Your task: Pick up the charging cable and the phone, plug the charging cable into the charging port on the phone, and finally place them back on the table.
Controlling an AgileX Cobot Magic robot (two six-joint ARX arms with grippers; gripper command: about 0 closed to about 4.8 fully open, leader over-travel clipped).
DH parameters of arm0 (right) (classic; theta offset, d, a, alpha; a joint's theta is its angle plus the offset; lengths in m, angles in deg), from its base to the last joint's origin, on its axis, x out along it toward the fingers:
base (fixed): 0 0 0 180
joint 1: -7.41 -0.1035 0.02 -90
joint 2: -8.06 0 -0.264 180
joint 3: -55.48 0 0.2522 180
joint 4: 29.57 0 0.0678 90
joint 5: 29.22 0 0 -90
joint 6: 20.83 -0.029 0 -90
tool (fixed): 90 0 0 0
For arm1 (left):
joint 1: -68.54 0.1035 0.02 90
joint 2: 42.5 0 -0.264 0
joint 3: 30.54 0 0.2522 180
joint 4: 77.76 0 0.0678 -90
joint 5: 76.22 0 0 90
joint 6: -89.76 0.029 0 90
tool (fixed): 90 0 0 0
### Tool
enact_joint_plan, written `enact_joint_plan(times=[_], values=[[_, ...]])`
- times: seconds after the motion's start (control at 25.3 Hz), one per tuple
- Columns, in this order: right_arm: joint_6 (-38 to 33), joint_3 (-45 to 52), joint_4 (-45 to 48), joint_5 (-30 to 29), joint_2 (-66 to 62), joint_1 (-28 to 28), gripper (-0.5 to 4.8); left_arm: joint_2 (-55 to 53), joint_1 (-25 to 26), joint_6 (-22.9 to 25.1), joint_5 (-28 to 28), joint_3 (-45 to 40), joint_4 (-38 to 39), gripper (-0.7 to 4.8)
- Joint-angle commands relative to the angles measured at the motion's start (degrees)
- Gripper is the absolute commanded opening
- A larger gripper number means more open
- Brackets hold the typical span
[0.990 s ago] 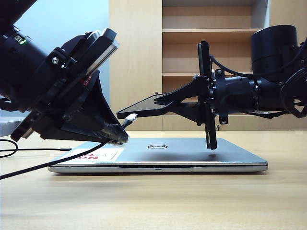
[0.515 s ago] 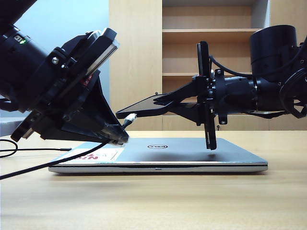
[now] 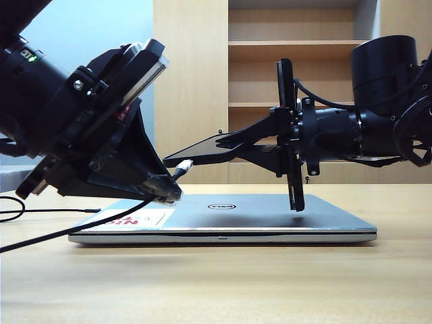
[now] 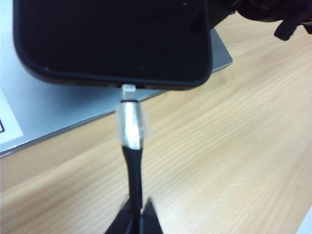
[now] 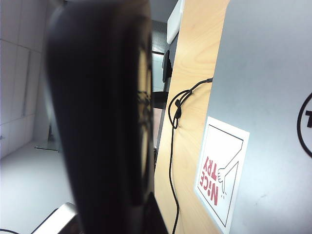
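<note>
You are working above the wide pale beige wood-grain tabletop [image 3: 216,283], where a closed silver Dell laptop with a red-lettered sticker [image 3: 270,219] lies under both arms, with a tall wooden shelf cabinet [image 3: 196,67] behind. The right gripper [image 3: 233,145] reaches in from the right of the exterior view, its fingers clenched on the slim black rectangular phone with a glossy dark screen [image 3: 199,149], holding it in the air, close to level, above the laptop, its short edge toward the other arm. The left gripper [image 3: 165,192] comes in low from the left, just over the laptop's sticker corner, its fingers [image 4: 127,219] clamped on the long thin black charging cable [image 4: 133,170] a little behind its small silver-white metal plug [image 4: 130,124]; the rest of the cord trails off across the tabletop. In the left wrist view the plug's tip sits right at the small narrow charging port [image 4: 132,87] in the phone's short edge, though you cannot tell whether it has entered yet. The step in hand looks like the insertion, so keep the phone steady and drive the plug straight along its own axis. Because your grip is on the soft cord and not the metal shell, push gently: any sideways offset will probably bend the cable rather than seat the plug. Align first, then press, and only lower both once the plug sits flush.
</note>
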Motion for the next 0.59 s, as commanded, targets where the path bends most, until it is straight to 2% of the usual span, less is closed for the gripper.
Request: enact_joint_plan(times=[0.04,0.59], values=[[0.1,-0.3,3.1,-0.2,0.4,-0.2,-0.05,0.2,0.0,0.0,0.2,0.1,-1.1,-0.08],[5.4,-0.3,3.5,-3.2,0.4,-0.2,-0.05,0.2,0.0,0.1,0.2,0.1,-1.1,-0.08]])
